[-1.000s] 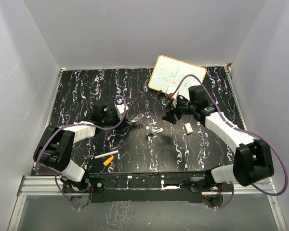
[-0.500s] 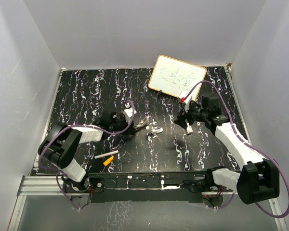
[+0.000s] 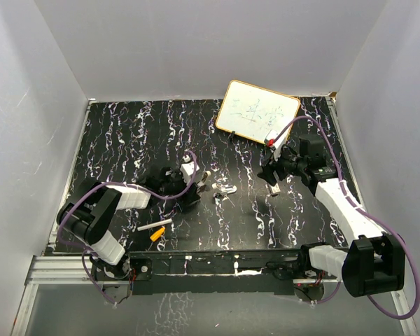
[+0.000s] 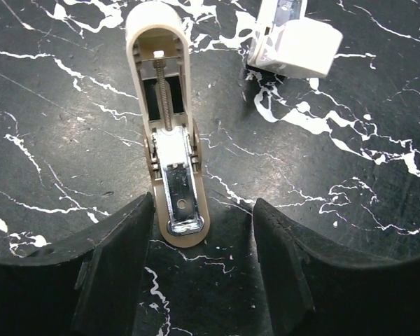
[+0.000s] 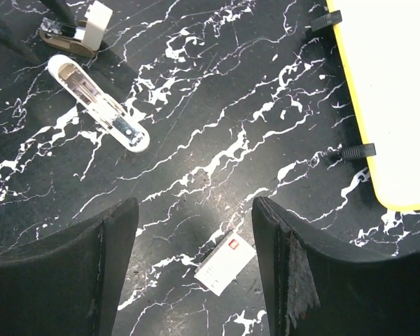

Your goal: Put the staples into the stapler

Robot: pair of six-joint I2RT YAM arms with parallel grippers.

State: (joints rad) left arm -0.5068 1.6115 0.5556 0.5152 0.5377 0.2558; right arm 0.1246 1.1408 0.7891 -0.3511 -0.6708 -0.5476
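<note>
Both arms rise from their bases at the near edge and reach inward over the black marbled table (image 3: pixel 126 133). A white stick (image 3: pixel 155 227) and an orange piece (image 3: pixel 156 236) lie near the front edge, left of centre. Further in, the left arm lies low and bends rightward to mid-table. Its left gripper (image 4: pixel 203 210) points downward with jaws spread. The stapler (image 4: pixel 171 147) lies opened on the table (spring and metal channel facing up). Its near end sits between the fingers, unclamped, with the left finger close against its edge and the right one apart. A small white block (image 4: pixel 294 42) sits just beyond it. On the right side, the right arm holds its right gripper (image 5: pixel 194 206) wide, gripping nothing, above a small white staple box (image 5: pixel 225 262). A whiteboard (image 3: pixel 255 112) sits at the far side. Since a second ago the left gripper has carried the stapler rightward and nearer, and let go of it. The right gripper has drawn back rightward from mid-table.
</note>
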